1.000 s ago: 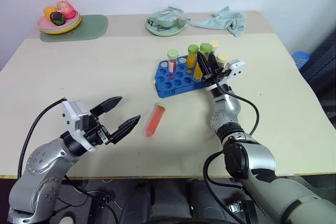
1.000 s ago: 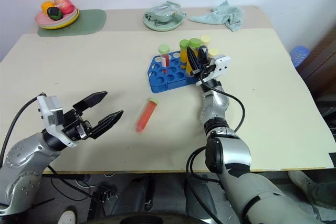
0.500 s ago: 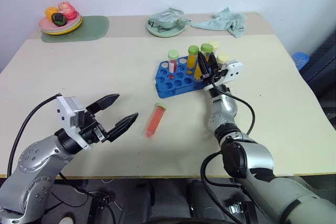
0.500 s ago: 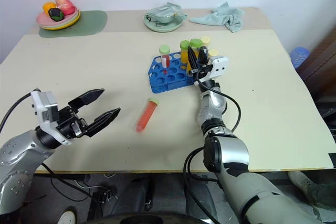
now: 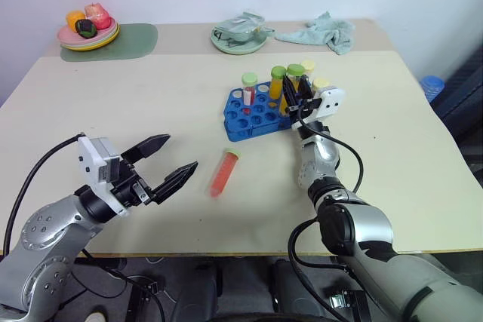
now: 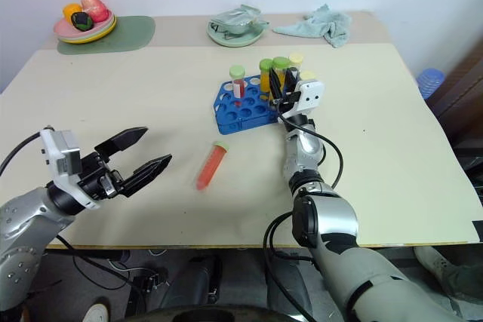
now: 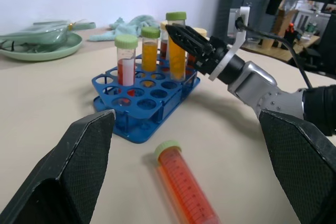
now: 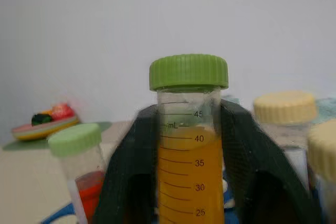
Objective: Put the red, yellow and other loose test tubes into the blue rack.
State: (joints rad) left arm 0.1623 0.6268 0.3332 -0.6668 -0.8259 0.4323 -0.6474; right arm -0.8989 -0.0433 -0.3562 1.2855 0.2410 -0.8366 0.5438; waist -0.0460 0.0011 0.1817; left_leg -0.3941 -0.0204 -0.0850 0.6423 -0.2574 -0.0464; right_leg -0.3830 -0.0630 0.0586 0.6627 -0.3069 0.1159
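The blue rack (image 5: 240,130) stands mid-table and holds a red tube (image 5: 248,90), yellow tubes and pale-capped tubes. My right gripper (image 5: 302,96) is at the rack's right end. A green-capped yellow tube (image 8: 189,171) stands upright in the rack, inside the gripper's reach (image 8: 189,114). Whether the gripper is pressing on the tube I cannot tell. A loose red tube (image 5: 222,173) with a green cap lies flat on the table in front of the rack. My left gripper (image 5: 183,152) hovers open and empty to the left of that tube, apart from it.
At the back of the table are a plate of fruit (image 5: 89,32) on a green mat (image 5: 128,39), a green dish (image 5: 238,37) and a teal cloth (image 5: 321,32). A blue object (image 5: 430,84) sits beyond the table's right edge.
My right gripper has dipped slightly and turned at the rack, with the yellow tube still in it. The loose red tube has stayed where it was, and my left gripper has risen and drawn back slightly.
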